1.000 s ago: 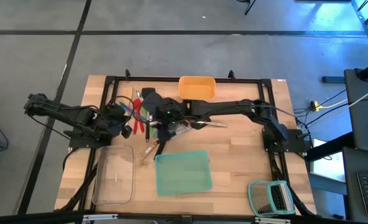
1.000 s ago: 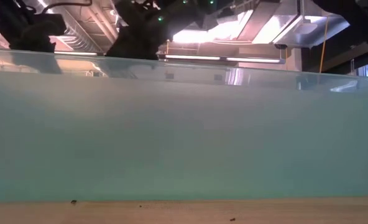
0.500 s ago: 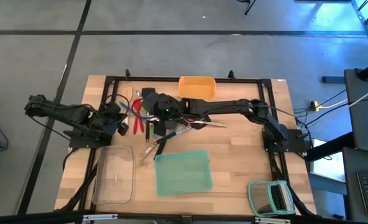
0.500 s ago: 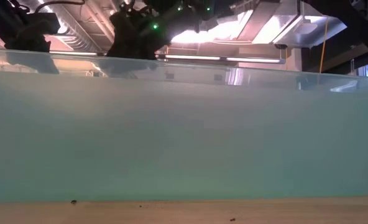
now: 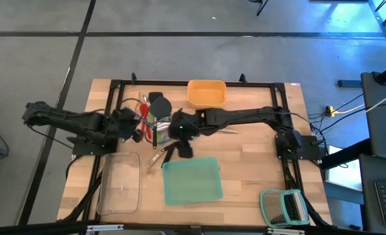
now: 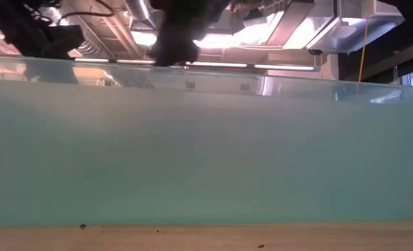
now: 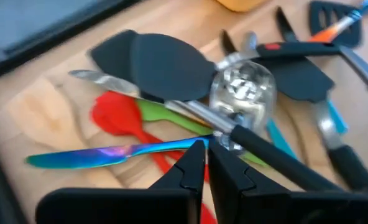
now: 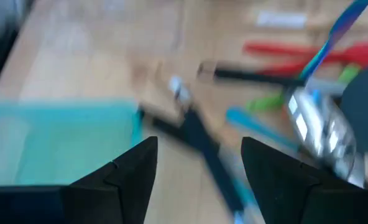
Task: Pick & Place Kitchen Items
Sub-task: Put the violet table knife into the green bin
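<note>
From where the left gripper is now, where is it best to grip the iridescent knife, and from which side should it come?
Probably at the blade end. The iridescent knife lies flat on the table, and its handle end runs under the steel scoop and the black handles. The other end lies free on bare wood. The left gripper, now shut, would open, then come straight down across the blade.
</note>
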You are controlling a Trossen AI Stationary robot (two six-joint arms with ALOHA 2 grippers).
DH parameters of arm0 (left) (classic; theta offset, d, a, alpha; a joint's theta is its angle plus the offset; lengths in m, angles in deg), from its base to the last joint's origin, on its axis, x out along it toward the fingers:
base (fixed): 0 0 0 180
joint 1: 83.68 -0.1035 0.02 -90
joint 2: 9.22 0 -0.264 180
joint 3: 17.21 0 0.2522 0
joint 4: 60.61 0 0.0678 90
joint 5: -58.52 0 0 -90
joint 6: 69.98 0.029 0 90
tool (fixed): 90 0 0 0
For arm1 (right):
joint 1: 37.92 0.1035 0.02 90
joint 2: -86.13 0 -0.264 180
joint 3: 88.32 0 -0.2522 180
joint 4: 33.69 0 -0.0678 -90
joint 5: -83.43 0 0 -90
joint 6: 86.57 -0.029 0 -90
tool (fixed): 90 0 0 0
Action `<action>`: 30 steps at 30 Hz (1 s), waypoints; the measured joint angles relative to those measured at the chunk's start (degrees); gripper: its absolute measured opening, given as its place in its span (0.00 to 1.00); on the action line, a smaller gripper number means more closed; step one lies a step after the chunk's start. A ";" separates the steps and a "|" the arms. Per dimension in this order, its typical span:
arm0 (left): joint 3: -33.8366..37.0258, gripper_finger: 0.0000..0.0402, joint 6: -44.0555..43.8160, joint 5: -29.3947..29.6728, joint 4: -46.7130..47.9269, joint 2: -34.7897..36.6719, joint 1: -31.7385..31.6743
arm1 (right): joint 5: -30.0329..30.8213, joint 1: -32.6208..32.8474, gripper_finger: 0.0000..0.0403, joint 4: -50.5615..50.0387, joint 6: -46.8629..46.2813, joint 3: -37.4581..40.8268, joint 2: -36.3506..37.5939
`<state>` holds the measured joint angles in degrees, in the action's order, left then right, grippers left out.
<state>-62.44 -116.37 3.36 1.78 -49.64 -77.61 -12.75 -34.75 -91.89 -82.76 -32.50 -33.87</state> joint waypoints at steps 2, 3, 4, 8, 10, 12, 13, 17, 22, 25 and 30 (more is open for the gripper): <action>-0.99 0.07 4.88 -4.49 -2.72 -1.60 -3.06 | 0.01 0.79 0.58 -5.37 1.80 0.00 1.10; -1.42 0.09 7.48 -6.46 -4.11 -2.35 -4.49 | 0.03 1.20 0.58 -8.01 2.61 0.00 1.66; -1.86 0.10 10.18 -8.48 -4.97 -3.15 -5.78 | 0.03 1.63 0.58 -10.97 3.33 0.01 2.05; -4.17 0.18 22.01 -14.78 -8.19 -7.65 -10.28 | 0.04 3.27 0.58 -20.98 4.60 0.04 2.05; -6.01 0.22 25.77 -16.28 -9.54 -10.43 -11.95 | 0.02 4.07 0.58 -24.69 4.74 0.96 2.13; -8.14 0.25 29.48 -17.69 -10.06 -13.16 -13.04 | 0.05 4.61 0.58 -27.70 5.56 2.97 2.08; -9.42 0.27 31.18 -18.52 -10.07 -14.64 -13.45 | 0.12 4.82 0.58 -28.94 5.67 3.81 1.94; -15.15 0.30 37.52 -20.04 -7.53 -20.55 -14.92 | 0.16 4.86 0.58 -29.96 3.59 7.36 2.03; -21.98 0.31 42.35 -19.75 1.81 -27.40 -16.10 | 0.15 4.66 0.58 -25.73 2.61 13.30 3.13; -23.47 0.31 42.93 -19.56 6.69 -29.85 -16.78 | -0.03 4.69 0.58 -18.78 2.47 18.29 6.52; -23.52 0.31 46.07 -20.89 9.20 -31.16 -18.09 | -2.46 4.64 0.58 -2.51 1.12 29.59 16.76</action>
<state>-85.97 -70.29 -17.54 10.98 -80.79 -95.70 -15.21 -30.11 -94.41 -81.64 -2.91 -17.11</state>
